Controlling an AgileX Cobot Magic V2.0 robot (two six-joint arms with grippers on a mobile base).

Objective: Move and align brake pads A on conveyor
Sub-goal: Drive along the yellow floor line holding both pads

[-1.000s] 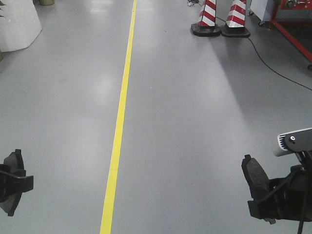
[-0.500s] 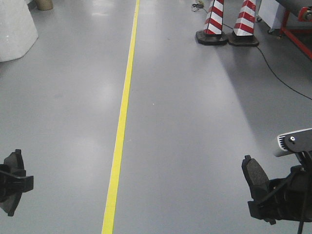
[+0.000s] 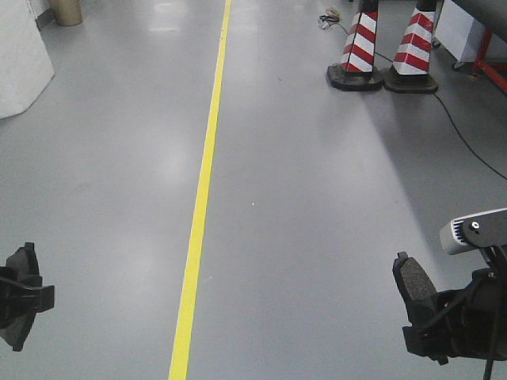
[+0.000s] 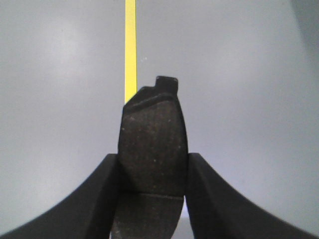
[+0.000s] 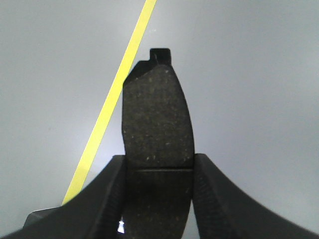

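Both sets of jaws are closed on a load, each set pressing the two long edges of one pad with no visible gap. The left gripper (image 4: 152, 172) clamps a small flat dark-grey brake pad with a rough matte face (image 4: 152, 144) near its middle groove, and the notched end projects forward. The right gripper (image 5: 158, 172) clamps a second pad of the same kind (image 5: 157, 119) in the same manner, also at the groove.

In the front view, both pads are carried clear of the smooth grey workshop floor (image 3: 301, 198). The left pad shows at the lower left edge of that view and the right pad at the lower right. A yellow painted floor line (image 3: 202, 190) runs away from the robot between the two arms. Two red-and-white striped traffic cones (image 3: 384, 47) stand far ahead on the right.

The dark felt-like conveyor belt does not appear in any view. The step in hand is judged to be transport: the mobile base carries two pads toward the belt. The next move calls for bringing the belt within reach. Each pad then needs lowering flat onto it and setting parallel to its neighbour before release.
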